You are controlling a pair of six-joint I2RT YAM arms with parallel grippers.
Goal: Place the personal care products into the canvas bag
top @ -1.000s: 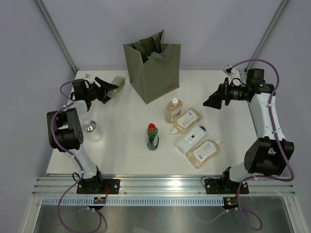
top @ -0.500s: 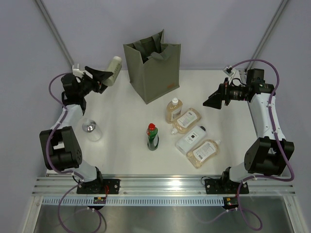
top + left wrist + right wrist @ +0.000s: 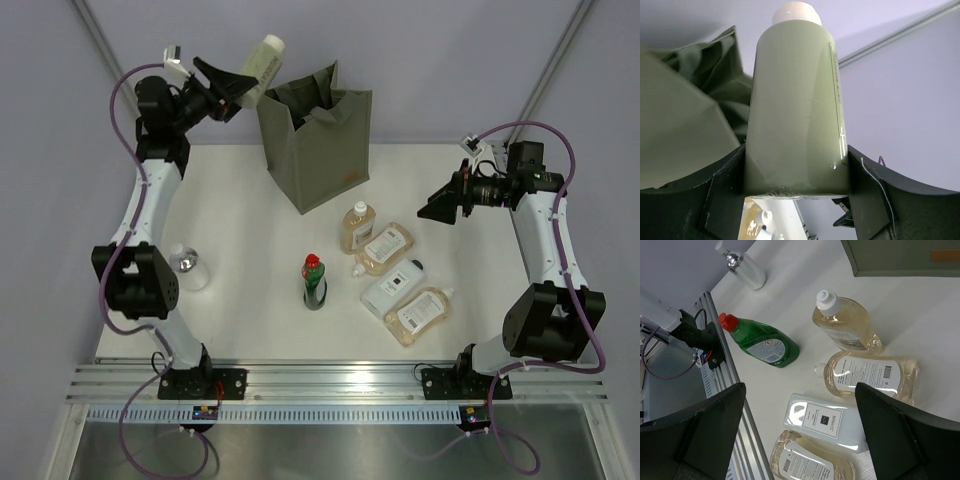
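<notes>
Moved since half a second ago: the left arm is swinging up and inward, lifting the olive bottle [image 3: 263,58] from low beside the canvas bag [image 3: 318,150] to the height of its upper-left rim.

- The left fingers [image 3: 695,200] are clamping the bottle's base from both sides, cap pointing away.
- Judgement: the bottle is not yet over the mouth. It should travel further right, clear of the slumped handles, then go down inside before the fingers let go. The soft rim could fold if it is nudged.
- Olive bottle: smooth, glossy, round-shouldered, white cap. Bag: matte fabric, boxy, limp at the top.
- On the bench [image 3: 240,320]: a pale clear pump bottle [image 3: 189,268] with a chrome top; a dark-green bottle [image 3: 315,280] with a red cap, upright; three amber bottles [image 3: 385,247], glossy with white labels; among them a flat white bottle [image 3: 392,287], lying down.
- The right fingers [image 3: 695,430] are spread wide, holding nothing, hanging above the amber group.
</notes>
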